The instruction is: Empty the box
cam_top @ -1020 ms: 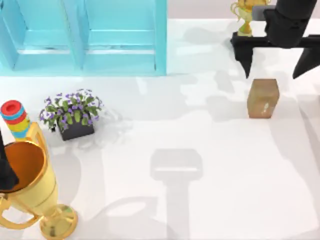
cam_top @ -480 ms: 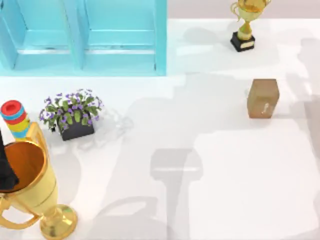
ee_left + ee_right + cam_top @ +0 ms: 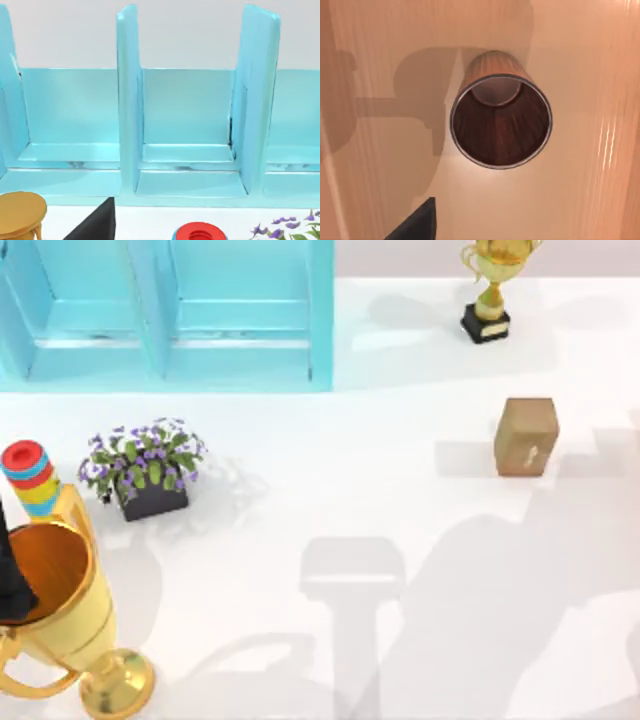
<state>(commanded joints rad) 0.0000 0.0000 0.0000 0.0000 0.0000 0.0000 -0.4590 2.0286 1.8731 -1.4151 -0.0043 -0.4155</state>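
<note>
While box (image 3: 525, 437) stands upright and untouched, plan a side grasp.
Left arm (image 3: 10, 575) sits parked near-left by the big trophy (image 3: 70, 630). Right gripper (image 3: 415, 225) looks into an open brown cup (image 3: 500, 122). Can't tell the claw state on either. Box is right of mid-table, with the small trophy (image 3: 488, 295) well beyond it. Bring the right in square to opposite faces, grip mid-height, and tip slowly so it can't slip.

Left arm (image 3: 12, 570) parked at the table's left edge, seen as a dark shape low in the top view. One dark finger (image 3: 95, 225) of its gripper shows in the left wrist view. One dark finger (image 3: 415, 222) of the right gripper shows in the right wrist view.
</note>
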